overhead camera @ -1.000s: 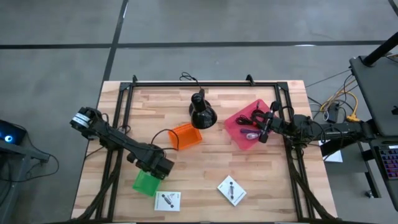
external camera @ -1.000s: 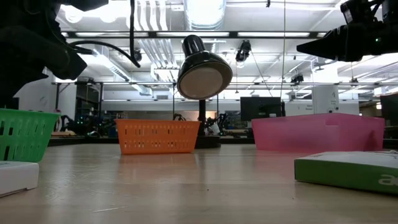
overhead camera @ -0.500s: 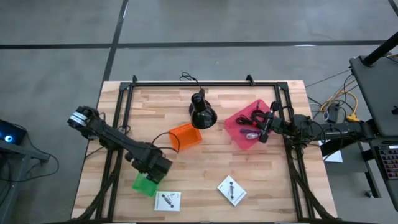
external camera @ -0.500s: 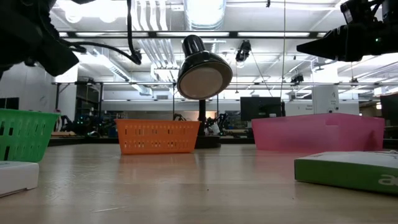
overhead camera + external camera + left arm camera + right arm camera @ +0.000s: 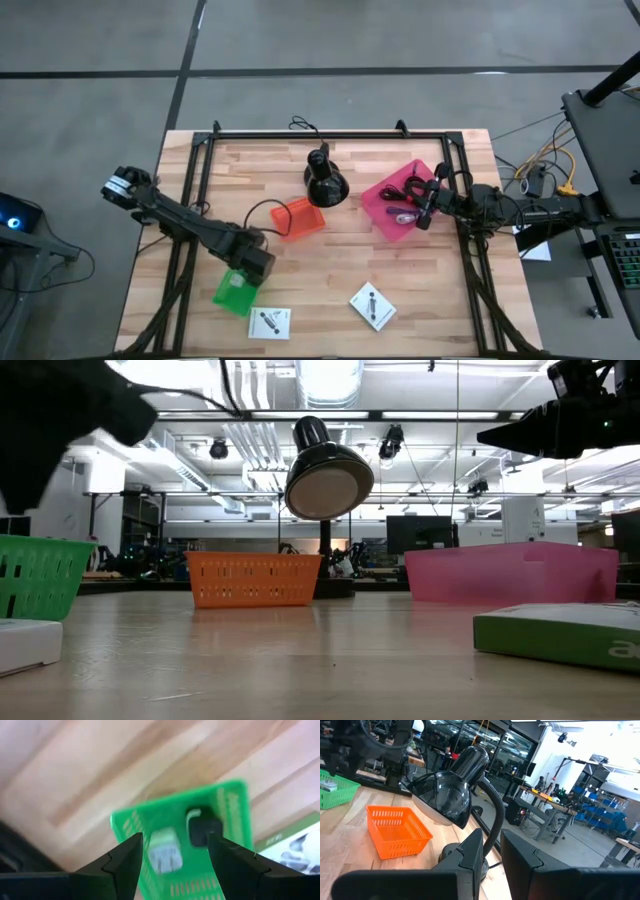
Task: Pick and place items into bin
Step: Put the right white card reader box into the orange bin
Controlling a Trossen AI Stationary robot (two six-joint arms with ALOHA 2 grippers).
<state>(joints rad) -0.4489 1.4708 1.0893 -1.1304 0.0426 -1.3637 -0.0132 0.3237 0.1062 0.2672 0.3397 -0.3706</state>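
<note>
Just past a drop, seemingly: left gripper (image 5: 172, 851) wide and empty above the green bin (image 5: 234, 291) near the bench's front-left corner, two small items (image 5: 204, 829) inside, right gripper (image 5: 428, 205) narrow over the pink bin (image 5: 385, 192); next, moving over to the orange bin.

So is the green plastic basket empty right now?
No, the green plastic basket holds a black block and a pale item.

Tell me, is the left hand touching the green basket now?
Apart. In the left wrist view the left hand hangs open above the green basket, and basket floor shows between its fingers.
</note>
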